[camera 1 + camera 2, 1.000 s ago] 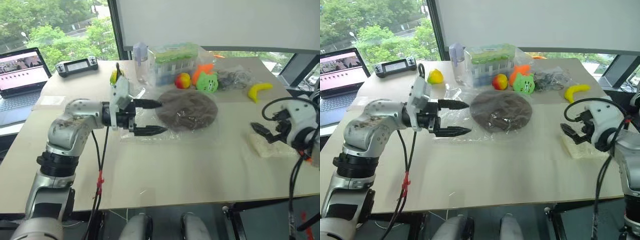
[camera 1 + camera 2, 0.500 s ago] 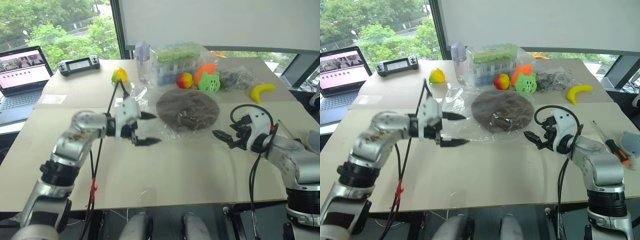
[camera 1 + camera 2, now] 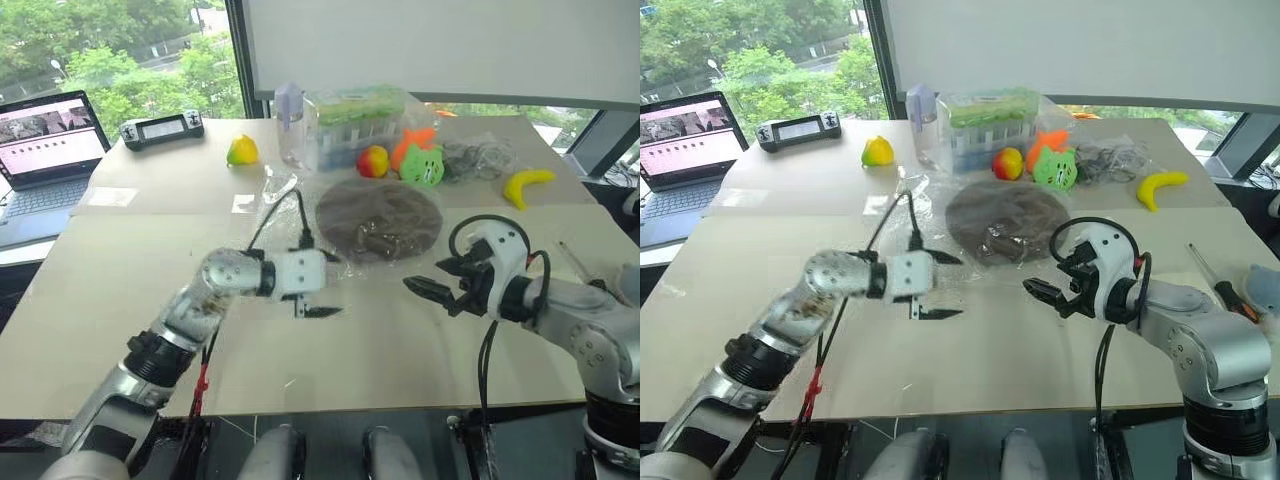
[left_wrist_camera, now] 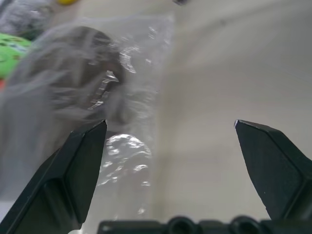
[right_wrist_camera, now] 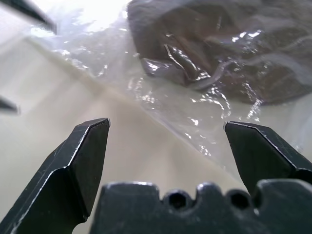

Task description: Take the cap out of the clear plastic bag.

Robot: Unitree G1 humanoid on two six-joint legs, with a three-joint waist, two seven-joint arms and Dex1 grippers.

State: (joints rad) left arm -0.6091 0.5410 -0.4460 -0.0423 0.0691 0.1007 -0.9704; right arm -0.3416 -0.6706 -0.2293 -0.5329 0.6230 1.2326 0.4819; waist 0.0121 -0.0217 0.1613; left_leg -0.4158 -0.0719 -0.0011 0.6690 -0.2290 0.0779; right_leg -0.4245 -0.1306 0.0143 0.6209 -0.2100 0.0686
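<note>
The brown cap (image 3: pixel 378 218) is lying flat inside the clear plastic bag (image 3: pixel 300 215) at mid-table. The left gripper (image 3: pixel 318 292) and the right gripper (image 3: pixel 430 293) are flanking the bag's near edge, both spread wide and empty, seemingly readying a two-sided hold.

Office: laptop (image 3: pixel 45 140), window-side table (image 3: pixel 120 290)

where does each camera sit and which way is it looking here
Left and right eye views: on the head, looking forward and down over the table; both arms show, with the left gripper and right gripper open.
Left wrist view: on the left wrist, looking along its two fingers at the clear plastic bag.
Right wrist view: on the right wrist, looking along its fingers at the cap.
Shared: all four views show the cap inside the bag.
</note>
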